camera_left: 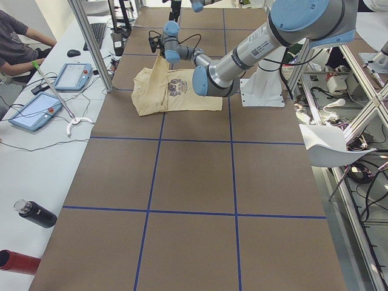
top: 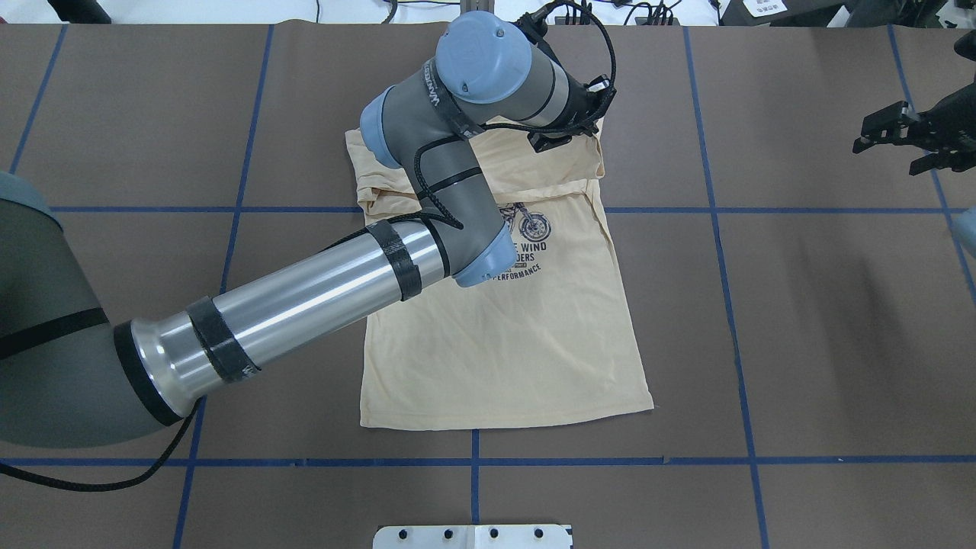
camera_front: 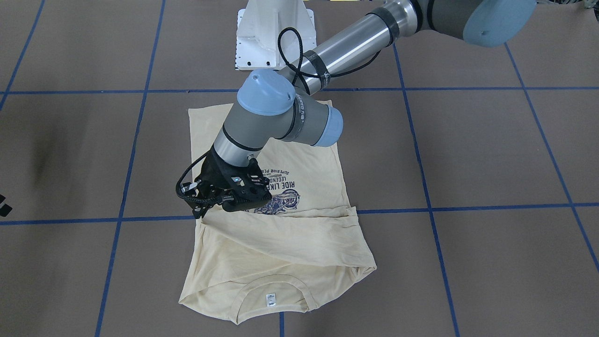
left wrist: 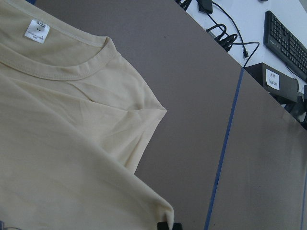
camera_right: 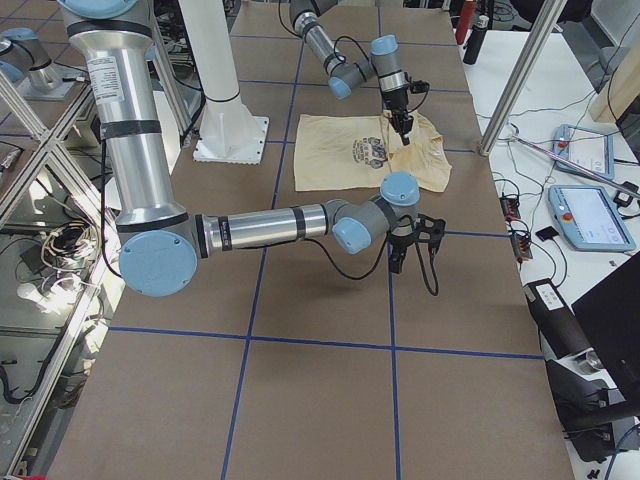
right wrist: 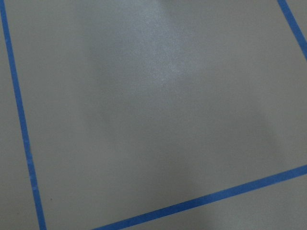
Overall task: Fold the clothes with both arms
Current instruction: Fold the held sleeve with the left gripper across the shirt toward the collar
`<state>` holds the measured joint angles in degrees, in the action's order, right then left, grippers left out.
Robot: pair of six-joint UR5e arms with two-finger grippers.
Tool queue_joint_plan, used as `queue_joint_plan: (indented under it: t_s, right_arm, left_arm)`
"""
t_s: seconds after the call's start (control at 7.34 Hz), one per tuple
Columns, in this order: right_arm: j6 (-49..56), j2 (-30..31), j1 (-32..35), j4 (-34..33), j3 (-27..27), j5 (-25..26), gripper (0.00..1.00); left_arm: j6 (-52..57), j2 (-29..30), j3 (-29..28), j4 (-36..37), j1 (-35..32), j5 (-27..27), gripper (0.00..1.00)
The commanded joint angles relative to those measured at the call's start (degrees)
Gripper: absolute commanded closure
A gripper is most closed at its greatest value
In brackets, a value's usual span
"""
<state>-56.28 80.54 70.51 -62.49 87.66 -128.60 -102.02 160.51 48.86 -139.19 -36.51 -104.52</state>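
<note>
The cream-yellow shirt (camera_front: 281, 252) lies graphic-up on the brown table, and its collar end with the white neck label (camera_front: 270, 299) lies flat, with a layer folded across the chest. My left gripper (camera_front: 202, 214) is shut on a corner of that folded layer and holds it lifted a little, at the shirt's far right in the overhead view (top: 560, 139). In the left wrist view the collar (left wrist: 72, 72) and the pinched fabric fill the left part of the frame. My right gripper (top: 884, 149) hovers open over bare table, well to the right of the shirt (top: 518, 343), with nothing between its fingers.
The white pedestal base (camera_front: 273, 32) stands at the robot's side of the table. Blue tape lines (top: 717, 229) mark a grid on the brown surface. A side bench carries tablets (camera_left: 36, 109), a black bottle (camera_left: 36, 213) and a seated person (camera_left: 15, 42).
</note>
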Motion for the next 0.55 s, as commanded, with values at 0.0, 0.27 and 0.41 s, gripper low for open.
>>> queue_joint_plan:
  t_s: [0.0, 0.27, 0.41]
  right_arm:
    - [-0.8, 0.0, 0.0, 0.1, 0.3, 0.0, 0.0]
    - [-4.0, 0.3, -2.2, 3.7, 0.9, -0.5, 0.0]
    - [-11.6, 0.6, -5.5, 8.2, 1.5, -1.8, 0.0]
  left_arm:
    - [-2.0, 2.2, -1.7, -0.4, 0.3, 1.0, 0.39]
    - [-1.9, 2.4, -1.1, -0.3, 0.1, 0.8, 0.37]
    - [-1.3, 2.3, 0.2, -0.3, -0.1, 0.5, 0.37]
